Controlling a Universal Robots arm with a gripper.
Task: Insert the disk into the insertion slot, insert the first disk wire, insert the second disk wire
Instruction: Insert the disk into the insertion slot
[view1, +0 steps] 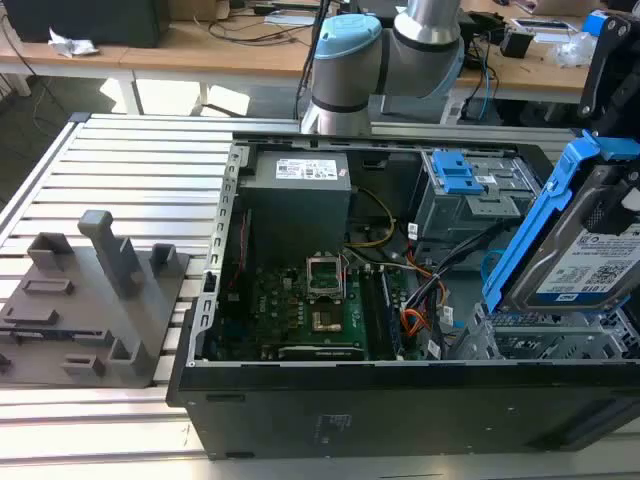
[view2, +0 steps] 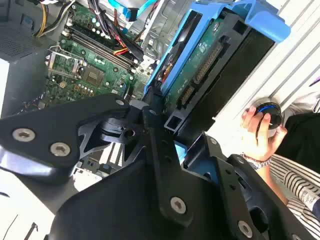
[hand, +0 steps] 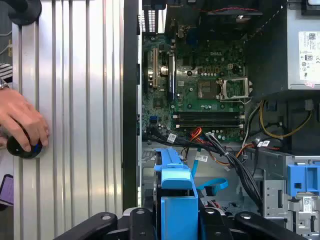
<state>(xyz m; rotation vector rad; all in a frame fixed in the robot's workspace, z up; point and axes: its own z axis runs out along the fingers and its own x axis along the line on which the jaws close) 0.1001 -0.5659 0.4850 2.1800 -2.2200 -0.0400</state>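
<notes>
The disk (view1: 585, 260), a grey drive with a white-and-blue label in a bright blue carrier, hangs tilted at the exterior view's right. It is just above the insertion slot (view1: 540, 335), a perforated silver cage in the corner of the open computer case. My gripper (view1: 615, 210) is shut on the disk's upper part. The second wrist view has the black fingers (view2: 155, 125) clamped on the disk (view2: 210, 65), whose circuit-board side and connectors face the camera. The first wrist view looks down on the carrier's blue edge (hand: 177, 200) held in my gripper (hand: 177, 222).
Loose orange, black and blue wires (view1: 420, 310) lie beside the slot. A grey cage with blue latches (view1: 470, 190), the power supply (view1: 300, 190) and the motherboard (view1: 320, 300) fill the case. A person's hand (hand: 22, 130) rests on a round knob. A grey fixture (view1: 90, 300) stands at the exterior view's left.
</notes>
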